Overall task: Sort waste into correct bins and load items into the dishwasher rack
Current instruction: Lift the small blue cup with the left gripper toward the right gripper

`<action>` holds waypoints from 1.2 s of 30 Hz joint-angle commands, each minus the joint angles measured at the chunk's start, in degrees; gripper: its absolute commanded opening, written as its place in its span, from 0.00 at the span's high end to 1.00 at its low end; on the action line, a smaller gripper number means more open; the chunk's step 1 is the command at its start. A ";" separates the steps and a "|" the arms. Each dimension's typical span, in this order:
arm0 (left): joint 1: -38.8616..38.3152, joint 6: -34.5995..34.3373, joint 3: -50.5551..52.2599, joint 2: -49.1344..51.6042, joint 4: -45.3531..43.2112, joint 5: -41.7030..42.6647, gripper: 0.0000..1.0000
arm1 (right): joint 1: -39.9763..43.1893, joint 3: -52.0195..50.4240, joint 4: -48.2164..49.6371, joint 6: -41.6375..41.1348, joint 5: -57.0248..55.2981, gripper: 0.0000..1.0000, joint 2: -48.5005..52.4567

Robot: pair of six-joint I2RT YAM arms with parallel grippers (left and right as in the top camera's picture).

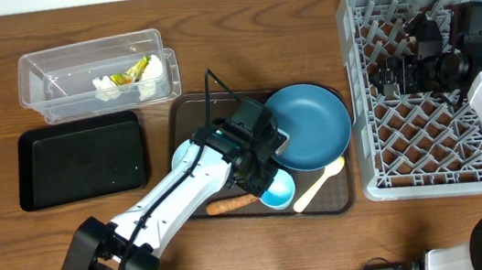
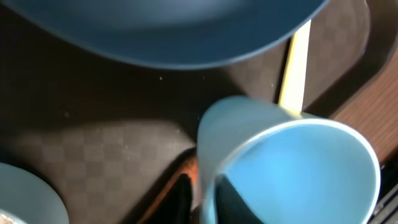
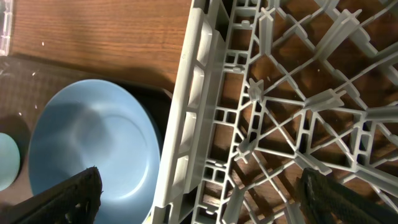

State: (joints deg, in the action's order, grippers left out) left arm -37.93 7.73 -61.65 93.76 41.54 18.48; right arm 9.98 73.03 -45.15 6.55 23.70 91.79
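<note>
My left gripper is shut on the rim of a small light-blue cup, one finger inside and one outside; the cup is tipped. An orange carrot lies right beside it. The dark-blue plate and the cream spoon lie close by. A light-blue bowl is partly under my left arm. My right gripper is open and empty over the left wall of the grey rack. The pink-and-white cup is out of view.
Plate, bowl, carrot and spoon all rest on a dark brown serving tray. The clear tub at the back left holds white tissue and a yellow-green wrapper. The black tray lies in front of it.
</note>
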 commanded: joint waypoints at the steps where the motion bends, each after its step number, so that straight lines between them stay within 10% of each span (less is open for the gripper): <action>1: 0.02 0.20 -0.48 0.52 -0.63 -0.59 0.92 | -0.42 0.94 0.11 0.81 0.07 0.01 0.07; 15: 15.78 -5.95 -4.94 -9.40 -2.40 8.39 0.94 | -0.42 0.94 1.14 0.81 0.07 0.01 0.07; 24: 33.92 -32.81 -4.92 -9.31 -24.57 28.79 0.94 | -0.90 0.94 8.85 -1.22 15.91 0.01 0.07; 36: 35.39 -46.62 -4.92 2.75 -51.71 62.71 0.94 | -10.34 0.94 13.07 27.96 45.64 0.01 0.07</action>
State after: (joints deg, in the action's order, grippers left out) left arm -1.63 -35.24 -65.95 94.72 -8.60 68.53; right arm 2.00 73.03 -32.05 22.24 57.74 91.79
